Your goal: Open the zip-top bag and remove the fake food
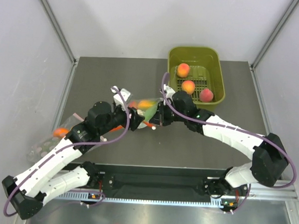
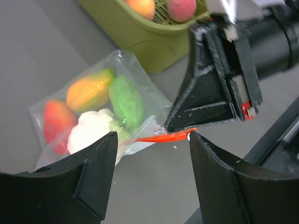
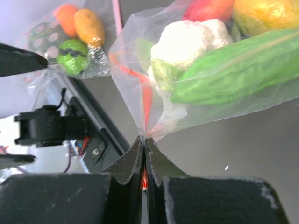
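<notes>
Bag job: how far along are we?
Done: the right gripper is shut on the bag at its red zip strip. In hand: the left gripper, open, sits at the strip. Left: unzip, then pull out the toy food, all inside.

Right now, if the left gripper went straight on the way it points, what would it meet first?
Most likely the bag's zip strip, dead ahead of the open left gripper and pinched in the right gripper. Depth is unclear.
</notes>
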Robot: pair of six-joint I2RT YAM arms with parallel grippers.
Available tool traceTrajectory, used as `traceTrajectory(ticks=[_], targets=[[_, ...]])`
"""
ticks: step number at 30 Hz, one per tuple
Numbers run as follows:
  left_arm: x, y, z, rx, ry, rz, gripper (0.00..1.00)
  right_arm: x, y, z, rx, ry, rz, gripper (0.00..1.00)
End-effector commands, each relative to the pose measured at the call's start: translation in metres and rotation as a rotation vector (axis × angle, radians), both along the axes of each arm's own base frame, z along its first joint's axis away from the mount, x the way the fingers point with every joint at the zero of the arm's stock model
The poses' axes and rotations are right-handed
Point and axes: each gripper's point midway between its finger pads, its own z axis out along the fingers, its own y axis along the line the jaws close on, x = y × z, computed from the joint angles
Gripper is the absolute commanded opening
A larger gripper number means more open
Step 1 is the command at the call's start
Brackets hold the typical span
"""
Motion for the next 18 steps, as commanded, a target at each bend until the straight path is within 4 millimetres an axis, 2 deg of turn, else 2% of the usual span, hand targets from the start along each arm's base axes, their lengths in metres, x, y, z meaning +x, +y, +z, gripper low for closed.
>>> traceTrajectory(ticks=[1,3,4,5,7,10,14,17,18], targets=[[-0.006,-0.017,0.007,0.129,-0.086,-0.142,0.67,-0.009,0.004,0.054,0.158,-0.017,0.097,0.00],[-0.009,-0.024,0.006,0.228,-0.134,-0.169,0.67,-0.009,0.002,0.061,0.192,0.002,0.105,0.00],[-0.017,-0.033,-0.003,0.283,-0.130,-0.203,0.66,-0.011,0.002,0.069,0.216,0.003,0.118,0.00],[-0.014,-0.031,-0.003,0.337,-0.163,-0.179,0.66,-0.011,0.001,0.073,0.227,0.006,0.118,0.00],[-0.022,-0.041,-0.006,0.377,-0.192,-0.215,0.66,-0.012,0.000,0.085,0.252,0.001,0.120,0.00],[-0.029,-0.046,-0.012,0.422,-0.221,-0.233,0.65,-0.014,-0.002,0.096,0.284,0.012,0.117,0.00],[-0.029,-0.042,-0.024,0.506,-0.254,-0.195,0.65,-0.016,-0.005,0.105,0.314,0.017,0.119,0.00],[-0.023,-0.034,-0.019,0.517,-0.292,-0.123,0.65,-0.021,-0.006,0.111,0.327,0.018,0.127,0.00],[-0.020,-0.030,-0.011,0.505,-0.315,-0.089,0.66,-0.022,-0.007,0.113,0.335,0.014,0.130,0.00]])
